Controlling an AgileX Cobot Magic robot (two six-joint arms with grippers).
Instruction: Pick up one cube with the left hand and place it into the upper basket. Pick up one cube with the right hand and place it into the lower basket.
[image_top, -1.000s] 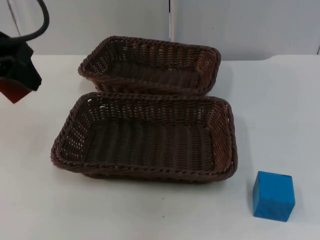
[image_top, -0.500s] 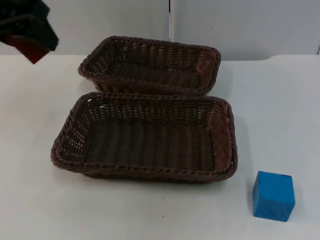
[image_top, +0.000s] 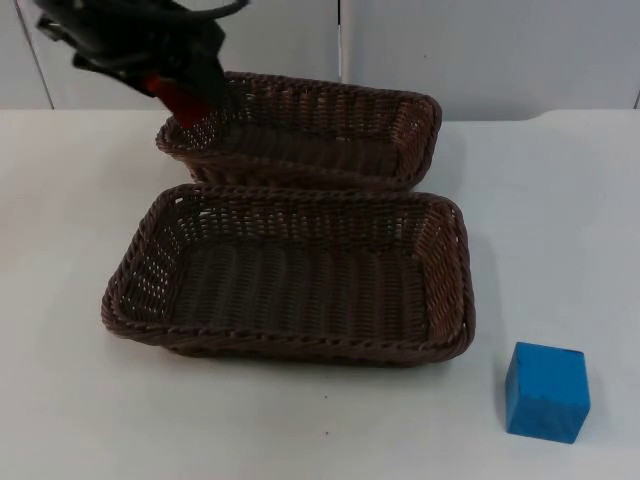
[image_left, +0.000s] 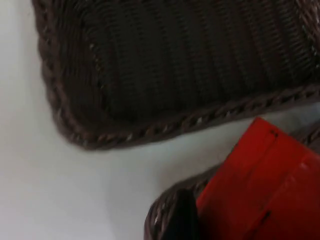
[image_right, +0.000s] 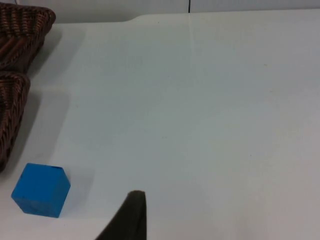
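Observation:
My left gripper is shut on a red cube and hangs over the left end of the upper wicker basket. In the left wrist view the red cube sits just above that basket's rim, with a corner of the lower basket beyond it. The lower basket has nothing inside. A blue cube rests on the table to the front right. My right gripper waits above the bare table, a little to the side of the blue cube.
Both brown baskets lie side by side, almost touching, in the middle of the white table. A grey partition wall closes the far edge. Open table lies to the right of the baskets and around the blue cube.
The left gripper has carried the red cube up from the table's left edge and then rightward, to a spot over the upper basket's left end. The blue cube and baskets have stayed put.

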